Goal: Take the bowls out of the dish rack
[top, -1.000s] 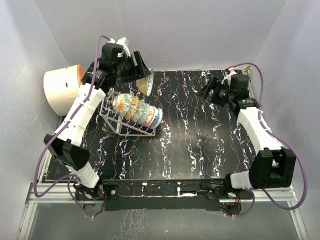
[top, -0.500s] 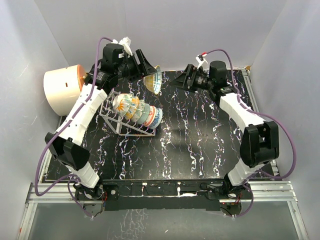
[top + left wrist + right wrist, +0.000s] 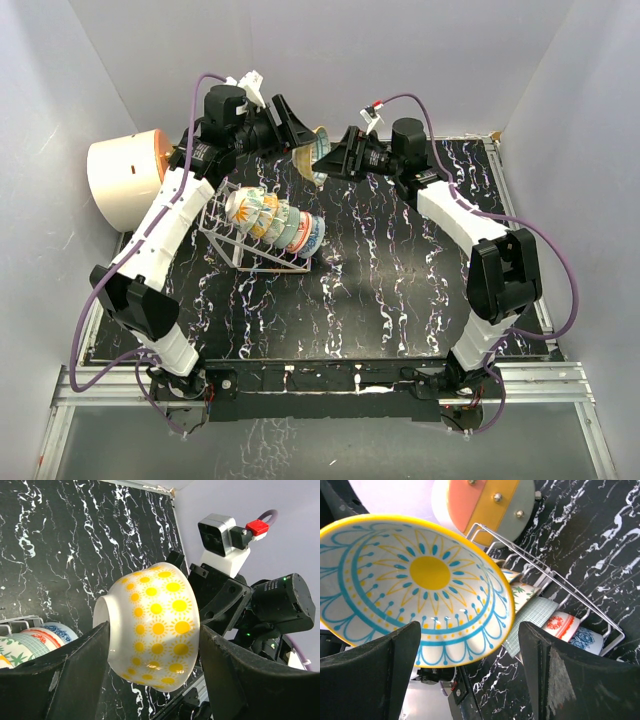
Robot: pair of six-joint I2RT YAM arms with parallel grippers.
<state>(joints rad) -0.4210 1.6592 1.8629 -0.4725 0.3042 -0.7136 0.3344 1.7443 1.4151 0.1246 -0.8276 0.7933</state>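
Black marbled table [image 3: 400, 280] between pale walls [image 3: 400, 60]. At 12 o'clock, lifted clear of it, clamps yellow sun bowl [image 3: 152, 630] tight in left gripper [image 3: 152, 637]. Spreads right gripper [image 3: 470, 630] wide, one finger either side of that bowl, contact impossible to tell. Shows other bowls [image 3: 275, 222] standing on edge in wire dish rack [image 3: 222, 240] at 10 o'clock, cream-and-orange cylinder [image 3: 120, 180] at 9.

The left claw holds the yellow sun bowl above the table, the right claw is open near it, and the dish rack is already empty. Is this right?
Not fully. The dish rack is not empty: the top external view shows a row of bowls standing in it. The left claw does hold the yellow sun bowl above the table, with the right claw open near it.
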